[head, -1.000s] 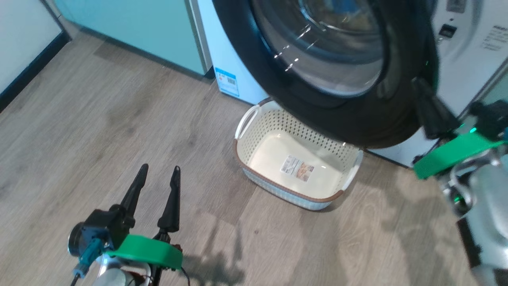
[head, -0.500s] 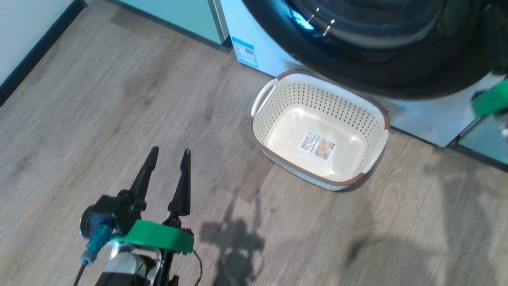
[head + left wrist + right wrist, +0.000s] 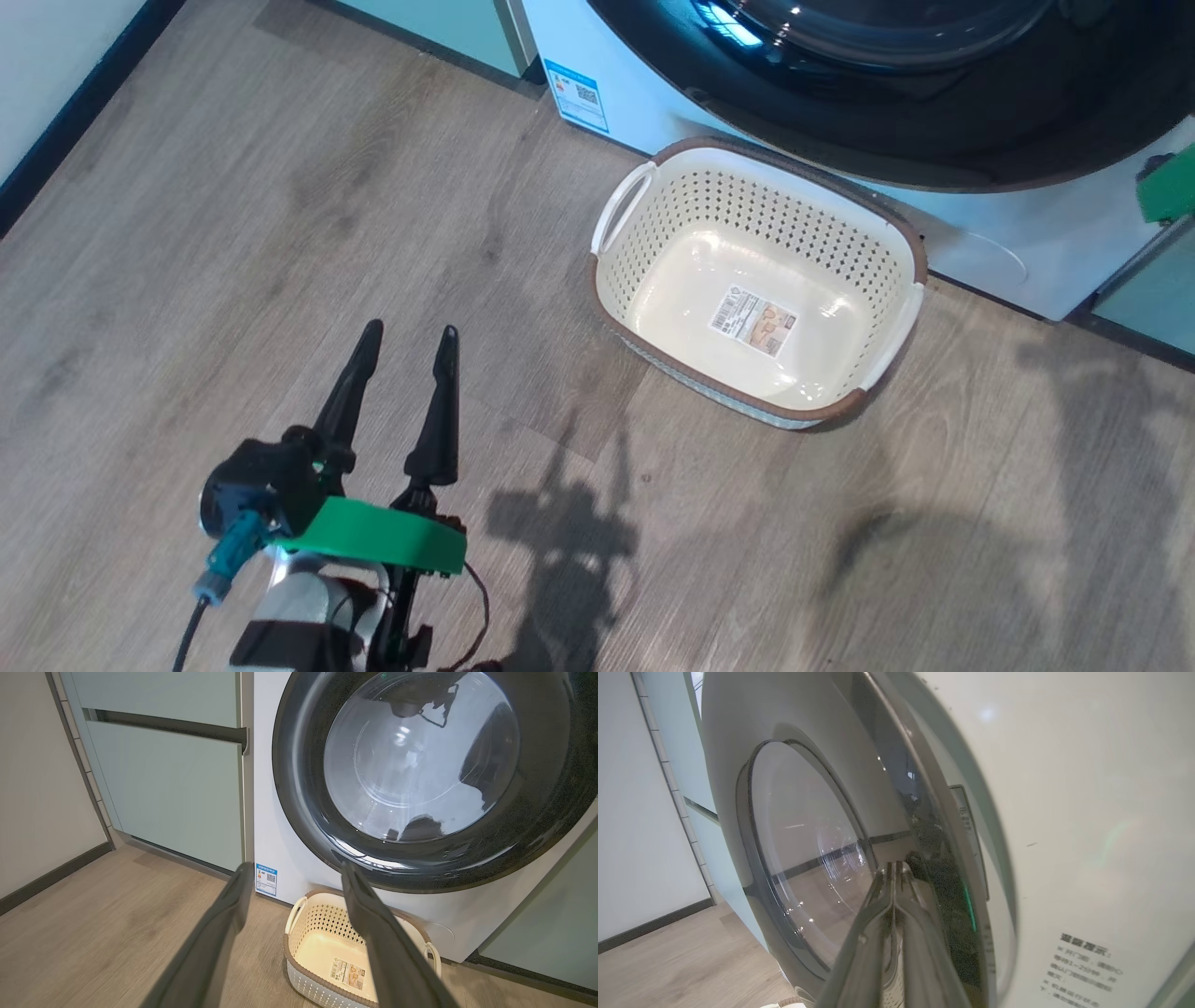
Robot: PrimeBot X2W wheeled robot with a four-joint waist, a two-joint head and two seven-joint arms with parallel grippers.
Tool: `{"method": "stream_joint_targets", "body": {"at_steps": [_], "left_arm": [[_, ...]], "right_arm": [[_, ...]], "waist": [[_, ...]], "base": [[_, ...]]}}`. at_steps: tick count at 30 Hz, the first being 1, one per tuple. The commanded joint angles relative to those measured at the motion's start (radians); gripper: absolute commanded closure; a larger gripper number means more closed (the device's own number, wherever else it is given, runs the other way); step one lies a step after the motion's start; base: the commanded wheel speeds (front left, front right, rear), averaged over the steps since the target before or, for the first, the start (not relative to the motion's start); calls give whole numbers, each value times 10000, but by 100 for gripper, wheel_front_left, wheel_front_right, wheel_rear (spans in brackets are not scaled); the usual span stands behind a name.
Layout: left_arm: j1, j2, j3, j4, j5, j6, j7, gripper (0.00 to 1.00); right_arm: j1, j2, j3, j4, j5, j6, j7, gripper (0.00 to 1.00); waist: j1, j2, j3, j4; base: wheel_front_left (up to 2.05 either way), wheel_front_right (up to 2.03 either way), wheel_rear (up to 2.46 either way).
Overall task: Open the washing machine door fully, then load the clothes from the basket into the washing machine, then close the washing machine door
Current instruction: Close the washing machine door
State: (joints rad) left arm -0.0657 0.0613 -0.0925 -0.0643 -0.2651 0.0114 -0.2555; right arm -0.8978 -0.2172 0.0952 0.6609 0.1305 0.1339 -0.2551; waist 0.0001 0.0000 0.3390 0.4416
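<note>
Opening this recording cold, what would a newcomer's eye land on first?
The glossy black washing machine door, looming large across the top right of the left wrist view. Next, the cream basket on the wood floor right below it, holding nothing but a label, and the left gripper with its fingers spread at the head view's lower left.

Top edge crops washing machine door (image 3: 887,135).

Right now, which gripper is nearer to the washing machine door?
Right. The right gripper, shut, is right at the washing machine door; the left gripper hangs open above the floor, far off.
</note>
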Motion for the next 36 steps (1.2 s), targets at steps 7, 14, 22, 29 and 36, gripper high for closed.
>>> {"method": "stream_joint_targets", "body": {"at_steps": [7,14,22,29,36], "left_arm": [[-225,21,616,-281,246,-100,-62,0],[-110,21,743,-250,407,-172,-62,0],[137,245,850,-167,566,-230,-62,0],[289,467,824,-178,601,-251,126,0],[664,602,790,-238,613,-190,415,0]], "right_arm": [[595,334,834,-946,218,-32,-66,100],[1923,448,1144,-1885,515,-32,-67,100],[4001,740,1077,-3130,638,-32,-67,64],[5371,1134,817,-3936,591,-32,-67,0],[6627,1467,495,-4373,603,-32,-67,0]], "waist": [[-1,0,-216,-296],[-1,0,-595,-769],[-1,0,-1203,-1667],[-1,0,-1778,-2423],[-1,0,-2408,-3039]], "base": [[0,0,0],[0,0,0],[0,0,0],[0,0,0],[0,0,0]]}}
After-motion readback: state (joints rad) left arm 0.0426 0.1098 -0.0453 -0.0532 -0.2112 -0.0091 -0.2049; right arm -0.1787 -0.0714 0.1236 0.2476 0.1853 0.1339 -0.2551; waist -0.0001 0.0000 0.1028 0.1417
